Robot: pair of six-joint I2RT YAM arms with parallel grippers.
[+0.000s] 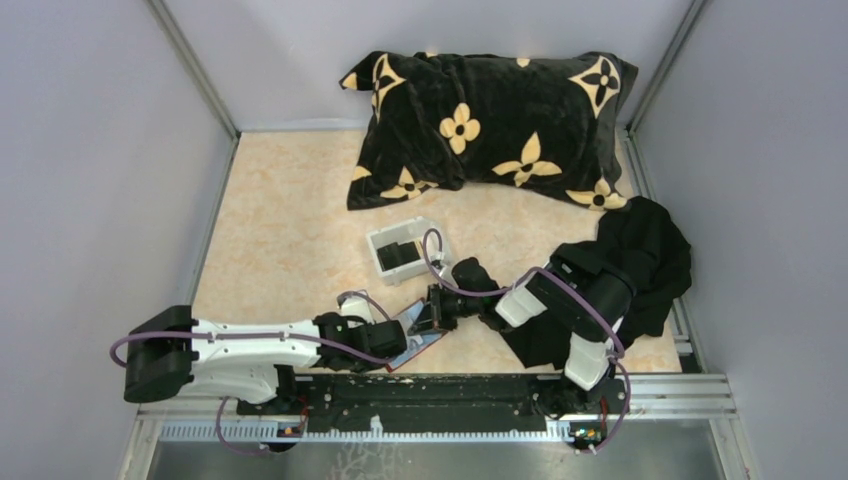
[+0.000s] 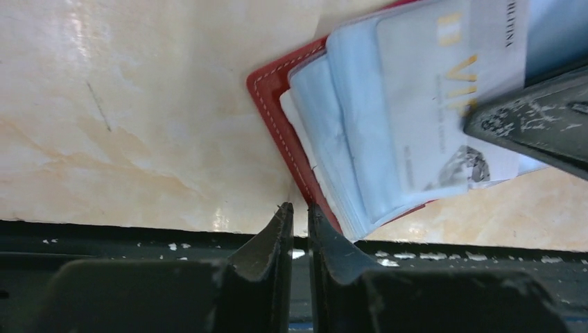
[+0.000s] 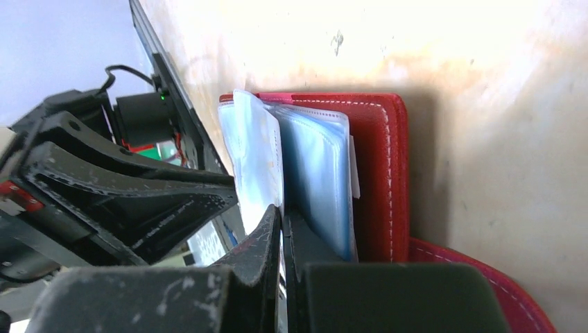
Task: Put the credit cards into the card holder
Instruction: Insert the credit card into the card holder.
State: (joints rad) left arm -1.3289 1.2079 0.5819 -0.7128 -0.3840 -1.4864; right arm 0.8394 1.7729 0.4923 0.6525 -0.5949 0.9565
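Note:
The red card holder [image 1: 420,343] lies open near the table's front edge, its clear pockets fanned up [image 2: 277,118] [image 3: 378,173]. My right gripper [image 1: 433,312] [image 3: 282,211] is shut on a pale credit card [image 3: 253,159] with gold lettering [image 2: 423,90], held among the clear pockets. One of its fingers [image 2: 534,121] shows over the card in the left wrist view. My left gripper [image 1: 392,350] [image 2: 299,208] is shut, with only a slit between the fingers and nothing seen in it. Its tip rests against the holder's red edge. A black card [image 1: 400,255] lies in the white tray.
The small white tray [image 1: 378,240] sits just behind the holder. A black pillow with yellow flowers [image 1: 490,125] lies at the back. A black cloth [image 1: 640,260] is bunched at the right, under my right arm. A black rail [image 1: 450,390] runs along the near edge.

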